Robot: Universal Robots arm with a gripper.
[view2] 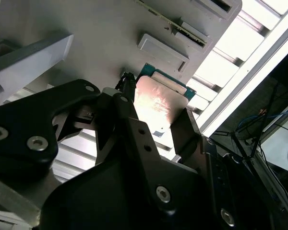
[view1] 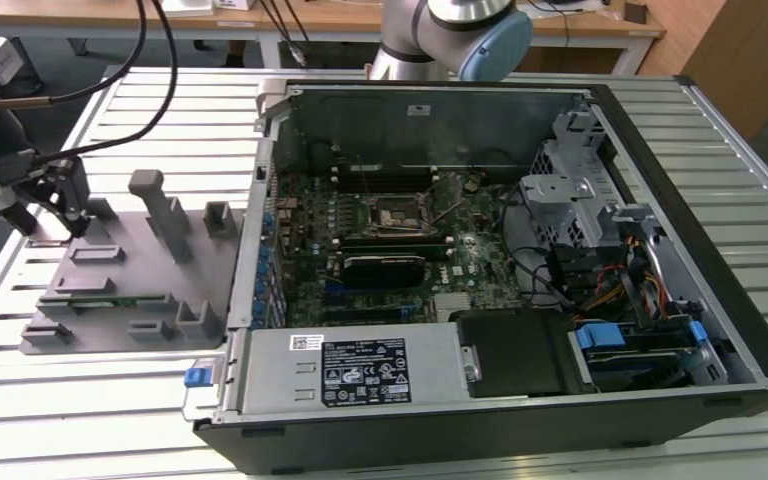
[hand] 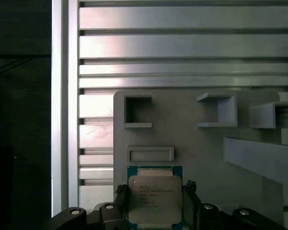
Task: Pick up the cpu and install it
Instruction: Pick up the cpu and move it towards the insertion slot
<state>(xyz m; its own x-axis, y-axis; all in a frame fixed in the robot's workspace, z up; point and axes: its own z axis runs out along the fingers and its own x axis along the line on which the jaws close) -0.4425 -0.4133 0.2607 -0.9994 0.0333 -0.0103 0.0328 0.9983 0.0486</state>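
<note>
The gripper [hand: 154, 190] is closed on the cpu [hand: 154, 201] at the grey tray [view1: 104, 285] (pickup stage, I judge); the socket [view1: 399, 213] in the case looks empty, install undone.

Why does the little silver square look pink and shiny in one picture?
In the second wrist view light bounces off the cpu, and the table slats glare white; in the first wrist view the cpu looks evenly lit.

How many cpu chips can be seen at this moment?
1. The cpu is held by the gripper at the gray holder plate, outside the computer case. The case's socket may hide another.
</note>
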